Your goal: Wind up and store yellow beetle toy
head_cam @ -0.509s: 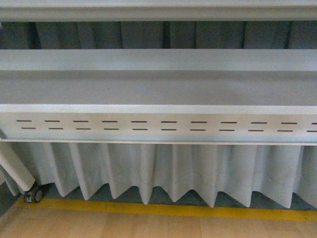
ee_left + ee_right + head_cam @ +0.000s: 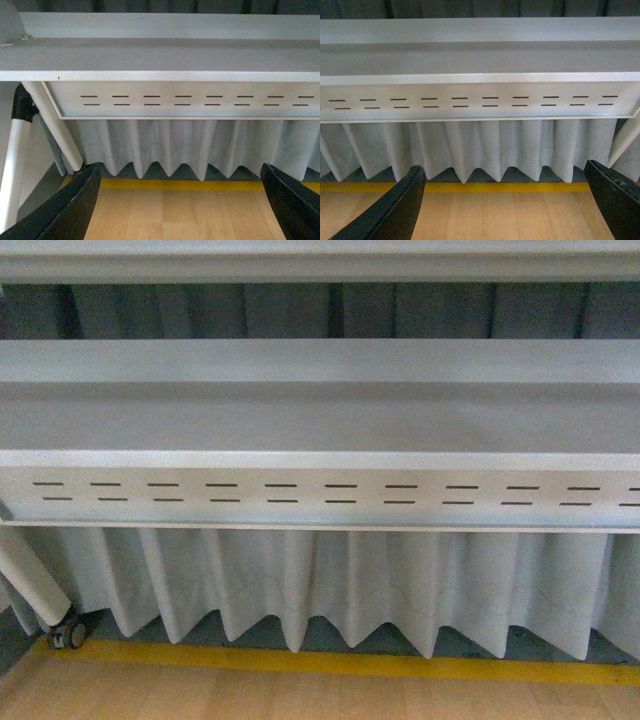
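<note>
The left tool [image 2: 180, 172] stands with its two dark fingers [image 2: 70, 210] wide apart and nothing between them. The right tool [image 2: 505, 167] is spread in the same way and also holds nothing. Both hang low before the near edge of the desk [image 2: 320, 420], under the level of its top, and face the slotted panel [image 2: 320, 495] and the pleated cloth [image 2: 350, 580] below it. Under the cloth run a yellow line [image 2: 350, 665] and the wooden floor [image 2: 300, 700]. At the near left corner a desk leg [image 2: 30, 580] ends in a caster [image 2: 68, 633].

The yellow beetle toy shows in no view, so I cannot say where it lies, nor how it stands to either tool.

I judge that such a wind-up toy is light and hard, with a smooth, rounded and rather slippery shell. It is best taken across its two flanks, so that the wheels stay free for winding.
</note>
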You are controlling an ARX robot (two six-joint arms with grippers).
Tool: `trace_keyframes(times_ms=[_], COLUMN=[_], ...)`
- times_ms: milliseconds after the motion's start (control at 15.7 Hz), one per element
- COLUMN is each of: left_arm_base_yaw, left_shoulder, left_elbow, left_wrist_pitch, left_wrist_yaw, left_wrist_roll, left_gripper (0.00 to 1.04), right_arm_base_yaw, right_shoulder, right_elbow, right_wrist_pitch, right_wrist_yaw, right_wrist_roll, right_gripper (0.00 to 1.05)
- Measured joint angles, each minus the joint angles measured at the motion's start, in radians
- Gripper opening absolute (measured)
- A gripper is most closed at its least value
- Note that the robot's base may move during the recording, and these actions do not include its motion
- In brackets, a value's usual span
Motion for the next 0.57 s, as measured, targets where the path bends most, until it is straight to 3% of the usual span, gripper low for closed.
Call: trace_keyframes(times_ms=[573], left_arm_base_yaw=[0.0], left_shoulder=[0.0], left_elbow=[0.0], left_wrist_pitch=[0.0], left_wrist_yaw=[0.0], left_wrist_roll=[0.0], left_gripper=[0.98], right_arm_base_yaw=[0.0], right_shoulder=[0.0], right_elbow=[0.0], right_wrist_pitch=[0.0], right_wrist_yaw=[0.0], right_wrist_roll=[0.0], right_gripper=[0.98])
